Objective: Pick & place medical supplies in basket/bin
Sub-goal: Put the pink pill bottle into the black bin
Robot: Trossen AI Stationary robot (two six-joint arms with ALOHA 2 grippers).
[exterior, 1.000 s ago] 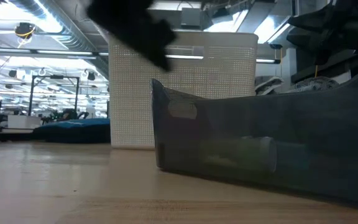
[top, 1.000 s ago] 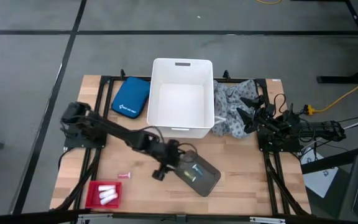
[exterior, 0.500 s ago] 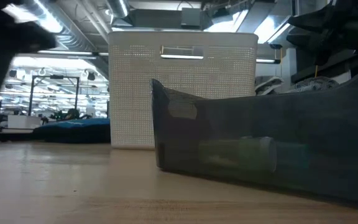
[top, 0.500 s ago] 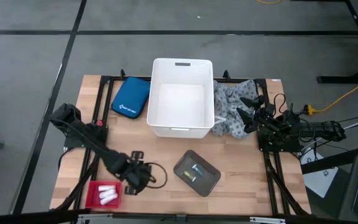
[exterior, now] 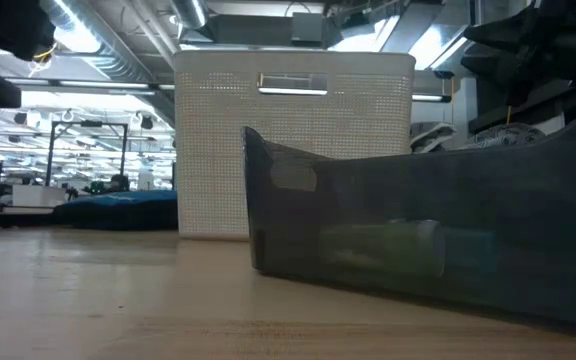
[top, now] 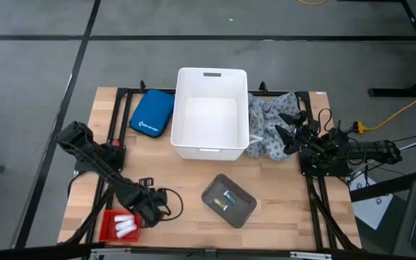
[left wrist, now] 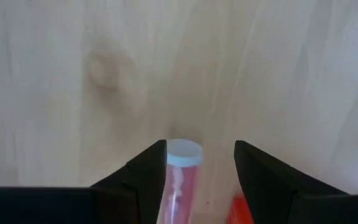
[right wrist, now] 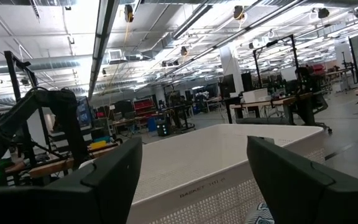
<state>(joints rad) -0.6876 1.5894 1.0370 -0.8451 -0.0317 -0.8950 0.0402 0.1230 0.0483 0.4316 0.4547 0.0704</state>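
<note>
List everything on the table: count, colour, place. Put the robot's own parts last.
Tub: one, white, back centre of the table, nothing seen inside.
Pouch: one, blue, flat beside the tub's left wall.
Cloth: one, grey-and-white patterned, bunched against the tub's right side.
Dark tray: one, grey, front centre, holding two small tubes.
Red tray: one, front left corner, holding white rolls; two or three, hard to count.
Pink tube: one, pink with a pale cap, on the wood between the left fingers.
Left gripper: low at front left, beside the red tray, fingers open.
Right gripper: over the cloth at the right, fingers open.
</note>
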